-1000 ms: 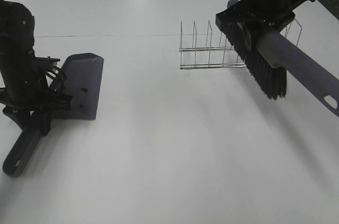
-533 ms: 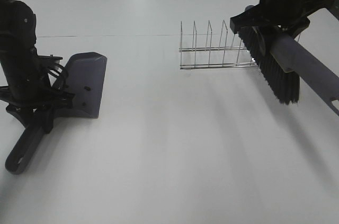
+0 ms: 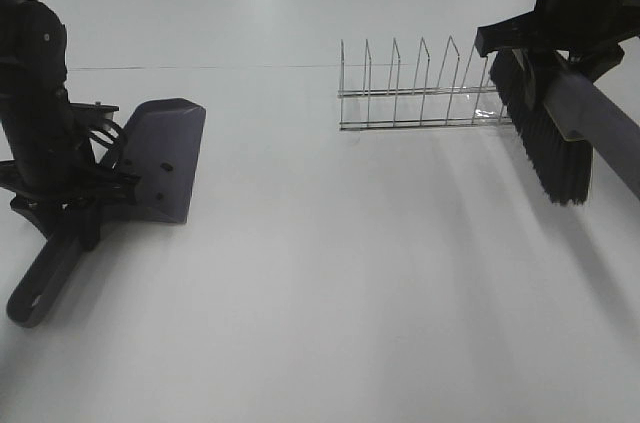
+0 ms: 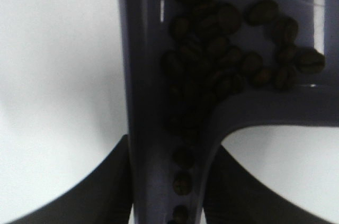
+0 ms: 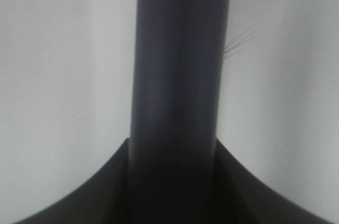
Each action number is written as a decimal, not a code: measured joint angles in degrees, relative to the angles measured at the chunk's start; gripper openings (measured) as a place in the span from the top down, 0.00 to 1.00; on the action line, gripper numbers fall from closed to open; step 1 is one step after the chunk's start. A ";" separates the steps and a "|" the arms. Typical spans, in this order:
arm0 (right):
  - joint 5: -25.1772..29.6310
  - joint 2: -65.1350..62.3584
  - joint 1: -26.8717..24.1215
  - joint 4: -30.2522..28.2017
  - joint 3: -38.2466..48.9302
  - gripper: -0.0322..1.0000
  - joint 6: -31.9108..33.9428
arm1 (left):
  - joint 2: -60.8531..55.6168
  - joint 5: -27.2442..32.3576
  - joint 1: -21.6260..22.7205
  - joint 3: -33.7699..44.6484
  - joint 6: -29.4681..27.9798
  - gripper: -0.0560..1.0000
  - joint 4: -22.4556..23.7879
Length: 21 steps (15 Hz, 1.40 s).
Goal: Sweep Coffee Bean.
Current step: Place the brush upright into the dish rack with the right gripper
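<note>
1. Since the earlier frames, the right gripper (image 3: 552, 45) has carried the brush (image 3: 548, 138) outward, from in front of the wire rack (image 3: 415, 95) to past its end. The dustpan (image 3: 165, 158) has edged slightly toward the rack.
2. At present the right gripper is clamped on the brush, with the bristles hanging below it and apparently clear of the table (image 3: 330, 283).
3. The left gripper (image 3: 76, 211) is closed on the dustpan handle (its fingers flank the handle in the wrist view).
4. The coffee bean (image 4: 222, 49) cluster lies inside the pan, directly ahead of the left gripper along the handle's long axis. A few beans trail down the handle channel.
5. Judgement: sweeping appears complete. The left arm alone carries the beans and the right is well apart, so the pan must stay level.
</note>
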 joint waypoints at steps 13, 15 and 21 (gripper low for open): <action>-6.99 10.26 -6.25 6.02 -2.06 0.68 -6.36 | -5.44 2.46 0.00 0.17 0.57 0.63 1.38; -6.82 12.03 -6.36 6.70 -5.27 0.68 -7.96 | -5.44 2.23 0.00 0.17 0.69 0.63 0.63; -2.41 21.43 -6.36 7.10 -21.03 0.68 -7.96 | -5.44 1.95 0.00 0.17 0.69 0.63 0.34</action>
